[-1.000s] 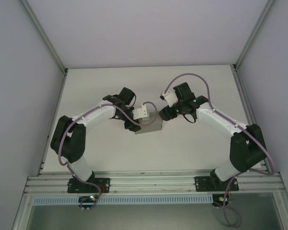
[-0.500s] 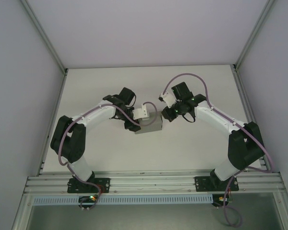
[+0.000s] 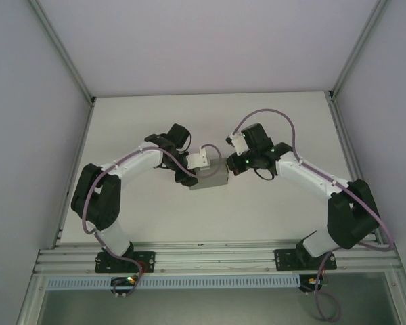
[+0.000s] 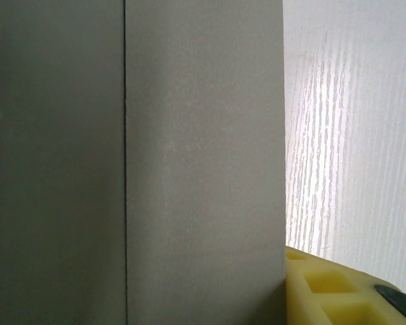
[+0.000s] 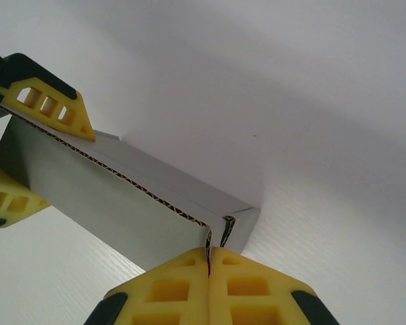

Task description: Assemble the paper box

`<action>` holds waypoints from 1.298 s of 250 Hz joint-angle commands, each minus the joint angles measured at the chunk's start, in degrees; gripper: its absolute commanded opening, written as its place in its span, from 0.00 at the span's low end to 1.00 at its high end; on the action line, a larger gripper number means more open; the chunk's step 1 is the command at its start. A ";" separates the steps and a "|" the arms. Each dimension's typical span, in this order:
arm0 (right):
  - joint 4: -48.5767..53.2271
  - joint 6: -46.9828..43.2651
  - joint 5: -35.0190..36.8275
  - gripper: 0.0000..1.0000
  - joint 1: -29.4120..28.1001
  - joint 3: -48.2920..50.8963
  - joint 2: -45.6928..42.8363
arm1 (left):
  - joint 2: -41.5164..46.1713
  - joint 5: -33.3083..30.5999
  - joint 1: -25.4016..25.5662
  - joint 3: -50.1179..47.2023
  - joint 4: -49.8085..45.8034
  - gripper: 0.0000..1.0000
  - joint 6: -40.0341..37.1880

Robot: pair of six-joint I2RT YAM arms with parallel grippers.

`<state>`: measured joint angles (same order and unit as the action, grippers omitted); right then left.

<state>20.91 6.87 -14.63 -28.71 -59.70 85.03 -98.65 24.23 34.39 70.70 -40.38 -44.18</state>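
The paper box (image 3: 211,179) is a small grey card box held above the white table, between both arms. My left gripper (image 3: 191,176) grips its left end; in the right wrist view its yellow fingers (image 5: 54,108) sit on either side of the box's far end (image 5: 108,183). Grey card (image 4: 189,169) takes up most of the left wrist view, with one yellow finger (image 4: 335,288) beside it. My right gripper (image 3: 231,167) is at the box's right end, and its pads (image 5: 210,261) are pressed together on a thin card edge at the near corner.
The white table (image 3: 271,128) stretches around the box on all sides. Aluminium posts (image 3: 61,57) and grey walls close in the left, right and back. A metal rail (image 3: 216,257) with both arm bases runs along the near edge.
My right gripper has closed from open onto the box's near corner, and its arm has shifted slightly toward the box. The left arm and the box have stayed put.
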 commanded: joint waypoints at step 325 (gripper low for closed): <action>-11.99 17.68 15.24 0.00 -10.37 22.83 -2.04 | 2.38 -0.81 1.19 1.55 2.76 0.62 4.00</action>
<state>-11.14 21.82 2.42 -37.04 -37.85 79.24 -98.52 23.33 34.28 70.70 -39.62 -41.25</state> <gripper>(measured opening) 0.046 0.545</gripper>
